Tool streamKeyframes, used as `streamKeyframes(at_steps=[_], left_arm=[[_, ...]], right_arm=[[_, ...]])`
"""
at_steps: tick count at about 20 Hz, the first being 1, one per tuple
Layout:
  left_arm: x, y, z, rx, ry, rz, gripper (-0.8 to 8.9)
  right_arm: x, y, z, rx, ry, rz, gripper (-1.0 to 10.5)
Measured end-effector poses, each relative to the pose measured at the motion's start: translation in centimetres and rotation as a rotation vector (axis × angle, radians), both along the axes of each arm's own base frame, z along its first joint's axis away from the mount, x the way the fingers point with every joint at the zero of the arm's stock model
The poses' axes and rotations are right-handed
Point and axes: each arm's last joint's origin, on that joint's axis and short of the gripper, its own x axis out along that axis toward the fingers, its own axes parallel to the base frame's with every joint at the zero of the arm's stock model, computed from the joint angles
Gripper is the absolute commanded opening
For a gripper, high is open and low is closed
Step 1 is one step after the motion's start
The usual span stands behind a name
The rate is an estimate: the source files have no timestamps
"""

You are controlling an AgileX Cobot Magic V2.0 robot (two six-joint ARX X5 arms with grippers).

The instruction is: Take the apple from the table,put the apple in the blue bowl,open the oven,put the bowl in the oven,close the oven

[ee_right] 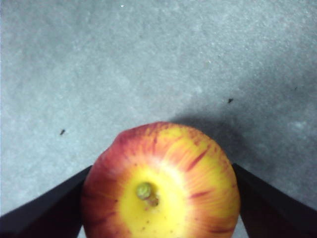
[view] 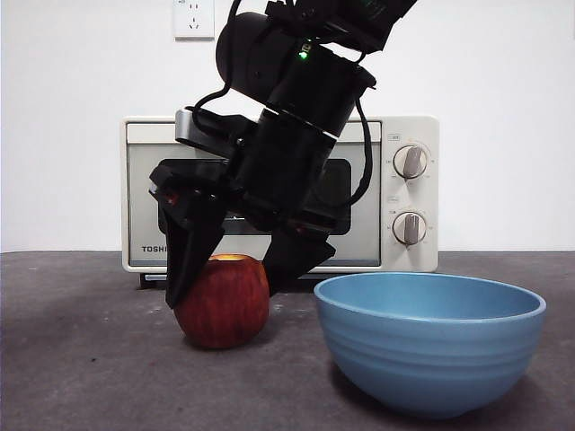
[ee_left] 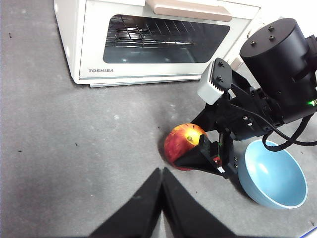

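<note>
Here the right hand [view: 235, 269] straddles the apple [view: 223, 302], jaws spread either side, on the surface [view: 81, 359] before the oven [view: 409, 144]. Next: clench, lift toward the blue bowl [view: 429, 341]. Left hand [ee_left: 161, 174] waits, clenched.

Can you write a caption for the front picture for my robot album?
Right gripper straddles the apple on the table, beside the blue bowl.
</note>
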Motion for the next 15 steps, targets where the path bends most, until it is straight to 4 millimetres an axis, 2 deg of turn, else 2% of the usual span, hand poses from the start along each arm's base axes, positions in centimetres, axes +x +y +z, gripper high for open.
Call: streamKeyframes(at_steps=[4, 6, 9, 12, 15], left_arm=[[0.0, 0.0, 0.0, 0.000, 0.000, 0.000, 0.07], [0.0, 0.0, 0.0, 0.000, 0.000, 0.000, 0.07], [0.0, 0.0, 0.0, 0.000, 0.000, 0.000, 0.07], [0.0, 0.0, 0.0, 0.000, -0.001, 0.000, 0.07], [0.0, 0.0, 0.0, 0.000, -0.001, 0.000, 0.07]], right_arm=[[0.0, -0.1, 0.1, -0.001, 0.004, -0.004, 3.4], [-0.3, -0.3, 0.8, 0.003, 0.003, -0.007, 3.4], [-1.3, -1.4, 4.8, 0.065, -0.053, -0.009, 3.4], [-3.3, -3.7, 9.6, 0.080, -0.107, -0.025, 3.4], [-5.4, -6.4, 12.2, -0.003, -0.142, -0.070, 3.4]])
